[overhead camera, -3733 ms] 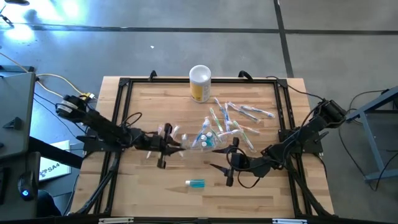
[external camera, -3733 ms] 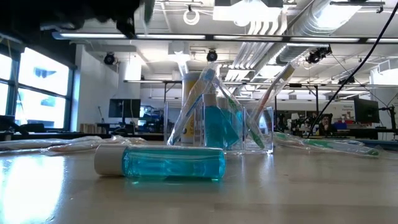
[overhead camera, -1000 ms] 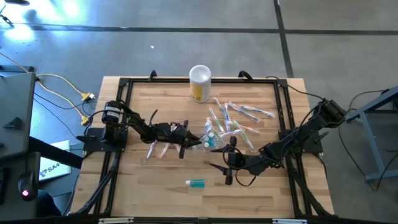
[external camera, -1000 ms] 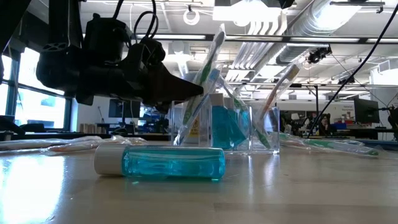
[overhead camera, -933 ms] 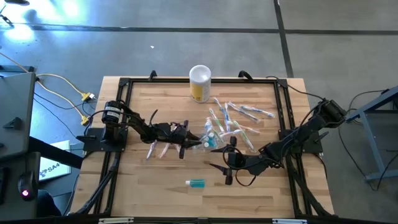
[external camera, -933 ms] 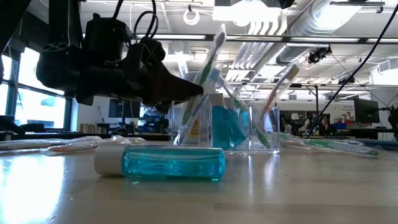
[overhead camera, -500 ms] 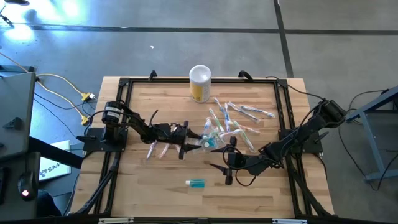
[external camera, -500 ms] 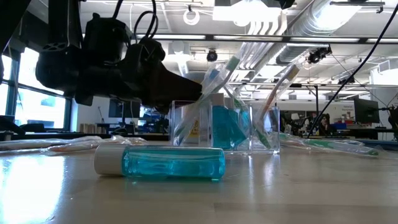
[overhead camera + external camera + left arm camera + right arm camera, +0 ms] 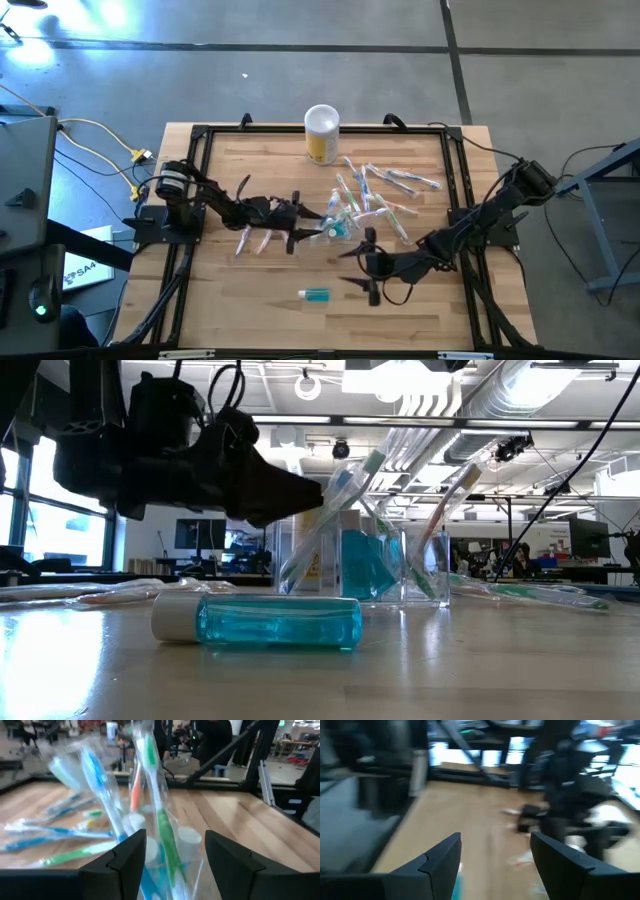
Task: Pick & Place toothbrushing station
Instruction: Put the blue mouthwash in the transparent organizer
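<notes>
The left end effector (image 9: 300,224) hovered over the middle of the pale wood-plank worktop (image 9: 260,160), its two dark fingers parted and closed on nothing, just left of a clear, square-sided holder (image 9: 385,565). That holder stood upright at the worktop's centre with slim toothbrushes (image 9: 155,795) leaning in it, their green, blue and orange handles sheathed in clear crinkly wrap, beside a teal tube with a white cap (image 9: 189,838).

More wrapped toothbrushes (image 9: 395,180) lay scattered flat to the right of and beyond the holder, and a couple more (image 9: 255,240) lay left of it, under the left arm. One small translucent teal tube (image 9: 314,294), cylindrical with a white cap, lay on its side alone at the near middle of the worktop.

The right end effector (image 9: 362,270) hung high to the right of that tube and nearer than the holder, its fingers spread wide and empty.

A yellow cylindrical container with a white lid (image 9: 321,133) stood at the far edge. A black metal frame (image 9: 200,135) bordered the worktop.
</notes>
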{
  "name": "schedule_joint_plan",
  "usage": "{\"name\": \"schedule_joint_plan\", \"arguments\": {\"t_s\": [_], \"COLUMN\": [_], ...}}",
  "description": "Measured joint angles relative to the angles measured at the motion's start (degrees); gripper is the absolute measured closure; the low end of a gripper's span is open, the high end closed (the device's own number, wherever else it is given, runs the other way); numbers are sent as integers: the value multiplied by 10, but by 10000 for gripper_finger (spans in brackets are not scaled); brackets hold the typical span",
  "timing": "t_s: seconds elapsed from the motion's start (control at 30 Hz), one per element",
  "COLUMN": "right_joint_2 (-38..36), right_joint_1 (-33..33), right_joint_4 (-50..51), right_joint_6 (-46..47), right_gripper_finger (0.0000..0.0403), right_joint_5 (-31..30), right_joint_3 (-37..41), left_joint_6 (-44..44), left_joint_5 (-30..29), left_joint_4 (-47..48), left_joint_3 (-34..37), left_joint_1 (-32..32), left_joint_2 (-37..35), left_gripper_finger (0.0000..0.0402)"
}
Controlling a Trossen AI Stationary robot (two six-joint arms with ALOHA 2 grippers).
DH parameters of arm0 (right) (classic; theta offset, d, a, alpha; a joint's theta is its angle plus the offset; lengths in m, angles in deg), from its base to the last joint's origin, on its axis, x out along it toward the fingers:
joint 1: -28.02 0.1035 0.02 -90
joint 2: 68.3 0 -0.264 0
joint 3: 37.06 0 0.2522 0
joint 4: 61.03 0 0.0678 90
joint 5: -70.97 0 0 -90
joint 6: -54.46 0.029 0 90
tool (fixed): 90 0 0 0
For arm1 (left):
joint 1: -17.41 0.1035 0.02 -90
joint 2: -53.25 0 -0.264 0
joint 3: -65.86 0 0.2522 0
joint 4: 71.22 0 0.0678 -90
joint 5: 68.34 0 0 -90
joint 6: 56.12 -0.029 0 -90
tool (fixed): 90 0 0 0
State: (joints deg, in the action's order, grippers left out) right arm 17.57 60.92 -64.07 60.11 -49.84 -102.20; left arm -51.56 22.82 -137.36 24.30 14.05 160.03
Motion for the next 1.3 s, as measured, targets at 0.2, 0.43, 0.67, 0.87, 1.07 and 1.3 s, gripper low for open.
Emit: {"name": "schedule_joint_plan", "arguments": {"t_s": [0.2,0.43,0.67,0.87,1.07,1.3], "right_joint_2": [0,0,0,0,0,0], "right_joint_1": [0,1,1,1,5,24], "right_joint_4": [0,6,8,6,6,2], "right_joint_6": [0,1,1,14,46,53], "right_gripper_finger": [173,173,173,173,173,173], "right_joint_5": [70,70,70,70,70,70], "right_joint_3": [0,0,0,0,0,0], "left_joint_6": [-23,-72,-90,-33,42,99], "left_joint_5": [47,56,-107,-142,-130,-65], "left_joint_4": [32,237,524,718,745,731], "left_joint_3": [15,7,-89,-191,-225,-266], "left_joint_1": [-32,-128,-259,-287,-290,-289], "left_joint_2": [-49,-130,-156,-156,-142,-78], "left_gripper_finger": [215,215,215,215,212,156]}}
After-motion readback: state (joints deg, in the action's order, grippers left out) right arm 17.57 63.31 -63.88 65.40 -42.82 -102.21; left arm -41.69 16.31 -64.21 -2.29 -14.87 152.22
